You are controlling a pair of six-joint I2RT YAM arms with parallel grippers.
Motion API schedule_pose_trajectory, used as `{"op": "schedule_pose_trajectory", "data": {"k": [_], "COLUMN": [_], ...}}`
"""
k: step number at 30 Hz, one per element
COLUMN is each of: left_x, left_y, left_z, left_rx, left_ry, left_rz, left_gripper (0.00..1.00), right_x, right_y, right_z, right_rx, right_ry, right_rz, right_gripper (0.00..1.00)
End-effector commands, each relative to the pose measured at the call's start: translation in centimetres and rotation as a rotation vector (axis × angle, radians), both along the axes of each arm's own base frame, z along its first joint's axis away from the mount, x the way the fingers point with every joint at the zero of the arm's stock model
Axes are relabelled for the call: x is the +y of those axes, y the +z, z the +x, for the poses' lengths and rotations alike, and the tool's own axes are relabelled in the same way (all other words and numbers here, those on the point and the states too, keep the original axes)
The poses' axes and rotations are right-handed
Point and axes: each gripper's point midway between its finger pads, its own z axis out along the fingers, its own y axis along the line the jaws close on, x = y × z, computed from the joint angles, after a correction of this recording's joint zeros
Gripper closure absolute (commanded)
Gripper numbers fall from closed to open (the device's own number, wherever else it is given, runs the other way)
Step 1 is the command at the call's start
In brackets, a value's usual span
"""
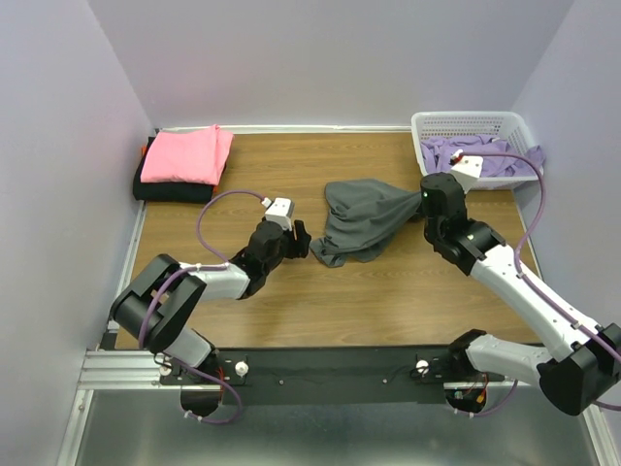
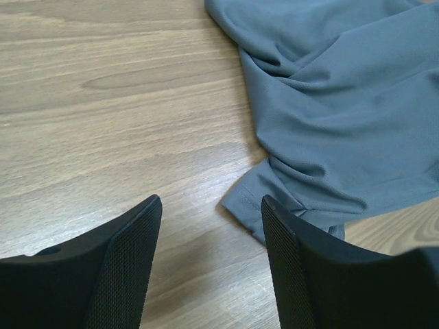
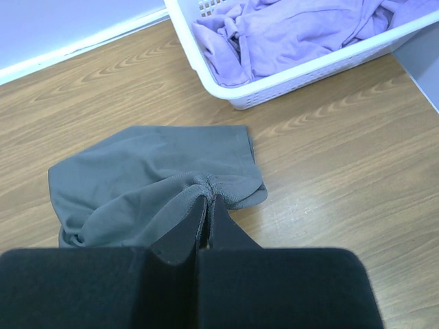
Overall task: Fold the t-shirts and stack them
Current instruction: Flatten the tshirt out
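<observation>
A dark charcoal grey t-shirt (image 1: 361, 221) lies crumpled mid-table. It also shows in the left wrist view (image 2: 336, 116) and the right wrist view (image 3: 137, 178). My right gripper (image 3: 208, 195) is shut on a bunched edge of it and holds that edge up at the shirt's right side (image 1: 419, 209). My left gripper (image 2: 211, 205) is open and empty just left of the shirt's lower hem corner (image 1: 303, 245), low over the wood. A folded bright pink t-shirt (image 1: 186, 153) lies on a folded black t-shirt (image 1: 167, 190) at the back left. Lavender t-shirts (image 1: 480, 155) fill the basket.
A white lattice basket (image 1: 437, 124) stands at the back right corner, also seen in the right wrist view (image 3: 302, 72). Lilac walls (image 1: 320, 58) close in the table on three sides. Bare wood (image 1: 388, 301) lies in front of the grey shirt.
</observation>
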Motion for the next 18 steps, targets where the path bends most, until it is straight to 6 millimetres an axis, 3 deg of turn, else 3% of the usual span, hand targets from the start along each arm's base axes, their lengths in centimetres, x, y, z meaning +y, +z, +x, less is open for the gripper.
{"op": "schedule_pose_trajectory", "data": {"k": [1, 6, 18], "left_x": [-1.0, -2.6, -3.9], "left_y": [0.4, -1.7, -3.4], "left_z": [0.4, 0.1, -0.3], "left_rx": [-0.019, 0.035, 0.087], "left_ry": [-0.017, -0.075, -0.118], "left_rz": [-0.005, 0.023, 0.037], "left_gripper": [0.32, 0.34, 0.39], "right_x": [-0.5, -0.7, -1.3], "right_y": [-0.4, -0.4, 0.2], "right_z": [0.1, 0.1, -0.4], "right_rx": [0.006, 0.003, -0.025], "right_ry": [-0.009, -0.001, -0.004], "right_rz": [-0.011, -0.005, 0.012], "right_gripper": [0.98, 0.98, 0.98]}}
